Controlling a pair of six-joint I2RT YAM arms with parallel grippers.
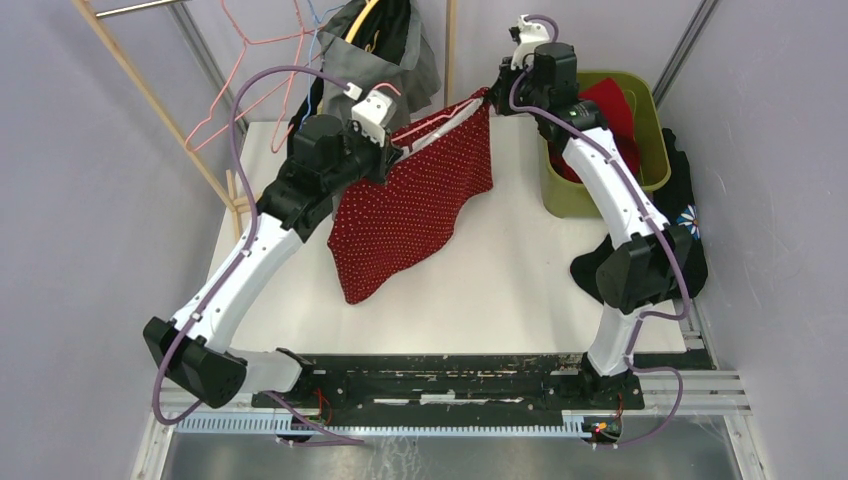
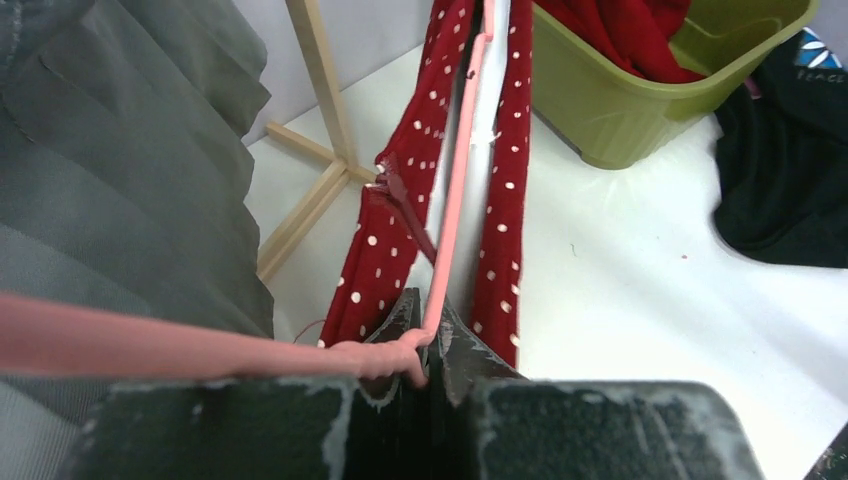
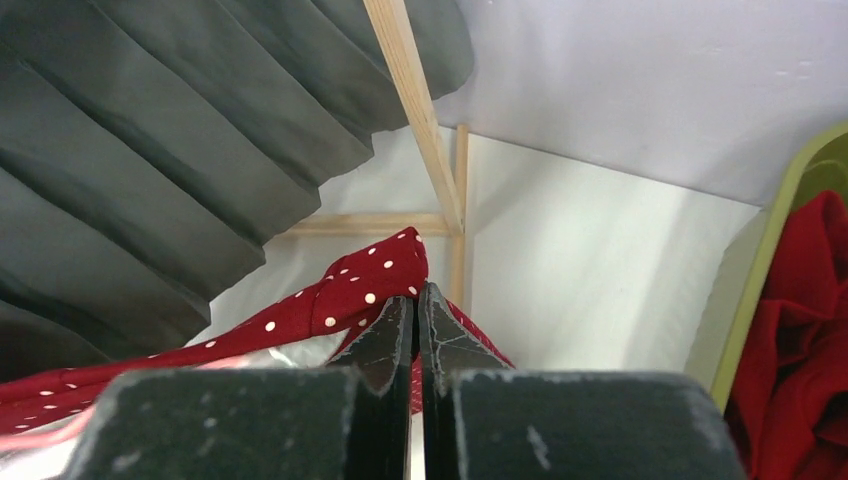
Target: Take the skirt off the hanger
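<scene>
Red with white dots, the skirt hangs above the far half of the tabletop, its waistband stretched between your two arms and its hem drooping toward the middle. Your left gripper is clamped tight on the pink hanger, which runs inside the waistband. Your right gripper is pinched closed on the waistband's other end, near the green bin at the far right corner.

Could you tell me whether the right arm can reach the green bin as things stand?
Probably yes: the green bin sits just beside the right end effector, nothing between, though it is shut on the skirt.
</scene>
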